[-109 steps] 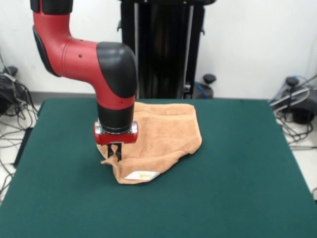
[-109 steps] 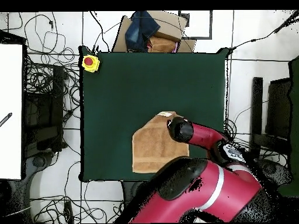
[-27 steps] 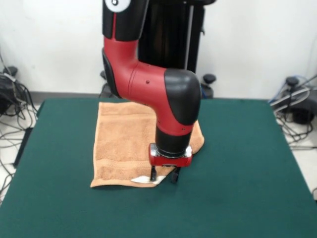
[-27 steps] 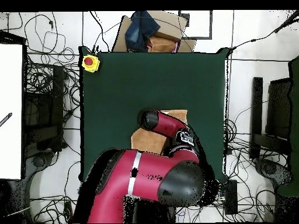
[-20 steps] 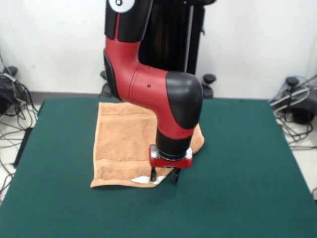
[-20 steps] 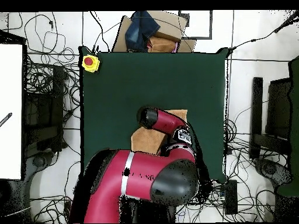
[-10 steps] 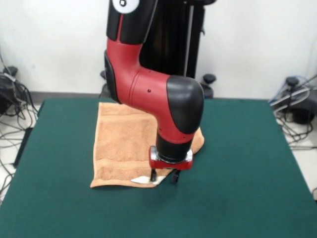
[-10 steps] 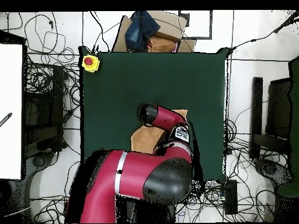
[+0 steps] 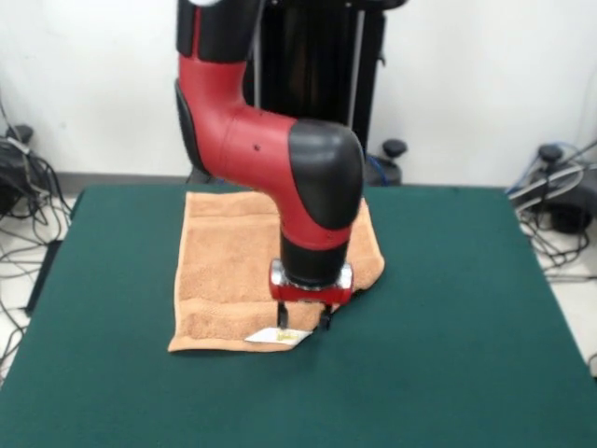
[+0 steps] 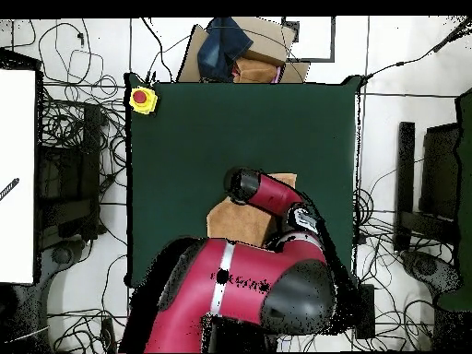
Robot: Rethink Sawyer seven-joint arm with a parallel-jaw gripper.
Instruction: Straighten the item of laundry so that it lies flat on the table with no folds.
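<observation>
- Peach-orange towel point(image 9: 233, 271) spread on the green table point(image 9: 448, 355), a little toward 10 o'clock from the centre in the front view.
- White label point(image 9: 275, 336) at the towel's 5 o'clock corner.
- Gripper point(image 9: 304, 323) down at that corner, fingers fully open, one finger point(image 9: 283, 315) over the label; not gripping cloth.
- From overhead, towel point(image 10: 232, 219) mostly hidden under the red arm point(image 10: 267, 195).
</observation>
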